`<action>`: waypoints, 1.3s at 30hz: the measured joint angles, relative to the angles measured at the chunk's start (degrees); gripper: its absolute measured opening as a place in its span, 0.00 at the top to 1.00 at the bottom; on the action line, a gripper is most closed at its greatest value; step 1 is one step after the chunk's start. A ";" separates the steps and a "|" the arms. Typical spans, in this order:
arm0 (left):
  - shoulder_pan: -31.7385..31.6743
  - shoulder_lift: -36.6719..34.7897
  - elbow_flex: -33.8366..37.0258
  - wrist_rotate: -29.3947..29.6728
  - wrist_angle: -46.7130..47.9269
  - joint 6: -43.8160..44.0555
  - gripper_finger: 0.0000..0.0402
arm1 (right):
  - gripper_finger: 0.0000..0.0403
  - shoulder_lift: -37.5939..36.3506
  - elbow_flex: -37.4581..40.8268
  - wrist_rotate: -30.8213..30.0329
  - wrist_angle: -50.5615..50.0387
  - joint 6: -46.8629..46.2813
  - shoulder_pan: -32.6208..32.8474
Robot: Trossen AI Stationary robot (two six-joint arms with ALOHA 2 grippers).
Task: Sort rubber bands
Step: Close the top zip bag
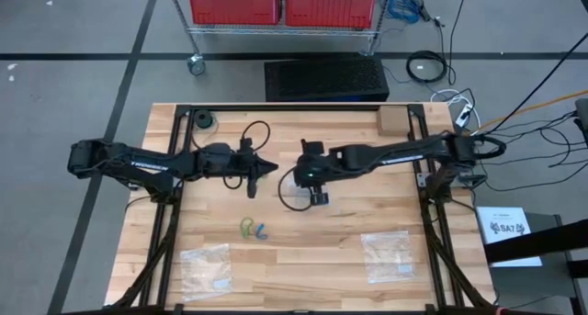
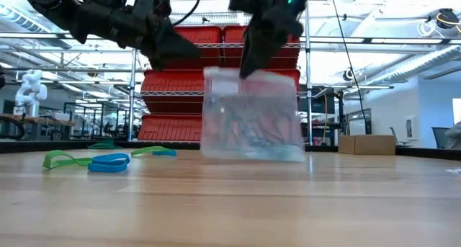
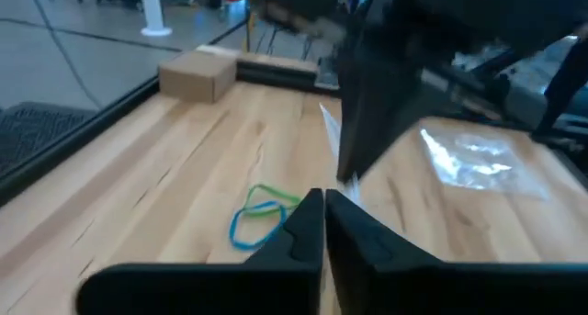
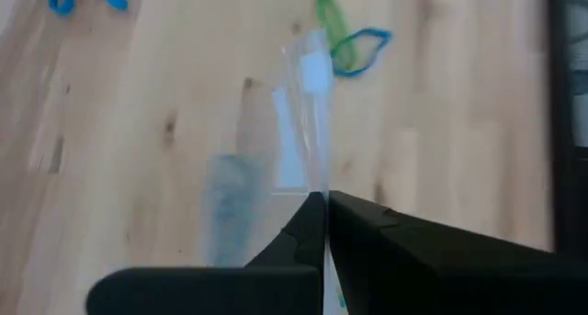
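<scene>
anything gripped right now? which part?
Right gripper is shut on the clear plastic bag, pinching its top edge. Left gripper holds nothing visible.

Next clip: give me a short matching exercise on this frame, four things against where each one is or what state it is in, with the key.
Things:
1. right gripper
2. left gripper
3. green and blue rubber bands
4. cardboard box

States or places:
A. loose on the table, nearer its front edge
B. at the table's far right corner
C. shut on the top edge of a clear bag
D. shut, holding nothing, above the table

Pairs: 1-C, 2-D, 3-A, 4-B
</scene>
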State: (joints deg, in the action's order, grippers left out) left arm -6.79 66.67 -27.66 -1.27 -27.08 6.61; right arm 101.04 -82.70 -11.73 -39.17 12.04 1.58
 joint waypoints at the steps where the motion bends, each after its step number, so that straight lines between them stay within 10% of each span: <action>1: 0.00 0.00 0.00 -0.70 -0.44 0.00 0.93 | 1.00 -1.06 0.00 -1.13 -0.40 -0.72 0.38; 14: 0.85 0.07 -0.92 -3.22 -6.00 0.44 0.67 | 1.00 -6.89 0.00 -12.02 0.66 -2.74 3.08; 39: 0.81 2.69 -2.47 0.10 -5.60 0.44 0.79 | 1.00 -6.78 -0.02 -12.41 4.28 -1.10 3.04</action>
State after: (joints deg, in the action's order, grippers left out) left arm -5.98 69.36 -30.13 -1.17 -32.68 7.05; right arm 94.26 -82.72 -24.14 -34.89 10.94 4.62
